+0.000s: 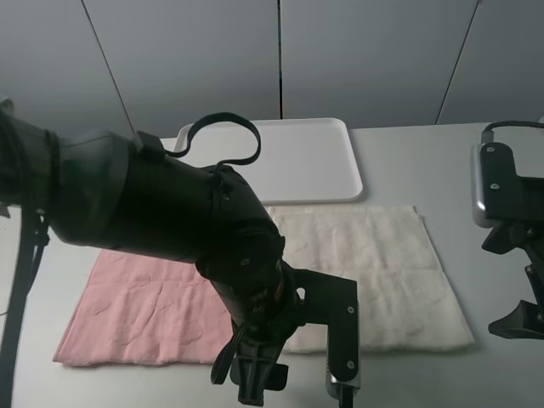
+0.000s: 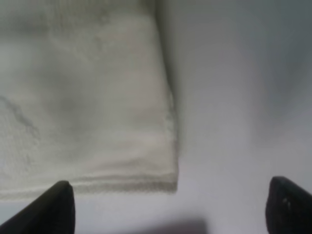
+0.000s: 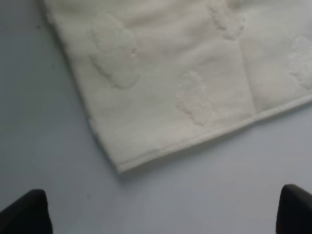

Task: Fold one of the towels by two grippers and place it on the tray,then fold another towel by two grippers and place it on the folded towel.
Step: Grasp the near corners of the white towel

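Lying by 1 tray: 1 pink towel, 1 white towel; left fingers, right fingers spread.

A smooth, pale grey matte worktop stretches to a far edge. Behind that edge stands a flat grey panelled wall. Thin dark seams divide the wall, one upright and others slanted. The light is soft and even, casting only faint, blurred shadows on the worktop.

Left pincer and right pincer gape wide.
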Tool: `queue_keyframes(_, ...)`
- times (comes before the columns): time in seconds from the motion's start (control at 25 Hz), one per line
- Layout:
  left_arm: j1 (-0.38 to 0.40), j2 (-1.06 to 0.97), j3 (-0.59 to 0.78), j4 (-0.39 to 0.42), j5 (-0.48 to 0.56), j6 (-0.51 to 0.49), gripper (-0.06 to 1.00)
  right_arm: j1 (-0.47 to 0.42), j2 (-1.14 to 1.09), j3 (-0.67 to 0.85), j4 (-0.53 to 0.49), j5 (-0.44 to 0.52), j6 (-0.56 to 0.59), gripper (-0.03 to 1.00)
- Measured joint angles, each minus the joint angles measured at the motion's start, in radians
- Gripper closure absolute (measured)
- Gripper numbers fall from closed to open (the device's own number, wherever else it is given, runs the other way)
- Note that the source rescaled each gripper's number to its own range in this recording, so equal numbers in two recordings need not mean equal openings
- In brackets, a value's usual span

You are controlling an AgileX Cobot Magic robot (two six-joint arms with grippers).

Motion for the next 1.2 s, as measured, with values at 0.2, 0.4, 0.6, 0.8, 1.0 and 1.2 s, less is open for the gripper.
queue_keyframes(0.2,0.0,0.016,0.0,0.0,-0.009,0.0,-0.05,0.0,0.0,0.028,0.01,-0.024,-0.017,-0.03)
queue_keyframes(0.4,0.0,0.053,0.0,0.0,-0.014,-0.001,-0.05,0.0,0.019,0.047,0.045,-0.057,-0.027,-0.03)
queue_keyframes(0.6,0.0,0.053,0.0,0.0,-0.042,-0.005,-0.05,0.064,0.055,0.049,0.054,-0.078,-0.035,-0.03)
queue_keyframes(0.8,0.0,0.068,-0.002,0.0,-0.051,-0.012,-0.05,0.113,0.121,0.049,0.035,-0.079,-0.037,-0.03)
queue_keyframes(1.0,0.0,0.088,-0.029,0.0,-0.041,-0.023,-0.05,0.209,0.147,0.056,0.005,-0.088,-0.037,-0.03)
queue_keyframes(1.2,0.0,0.089,-0.049,0.008,-0.031,-0.023,-0.05,0.272,0.173,0.085,-0.055,-0.118,0.015,-0.03)
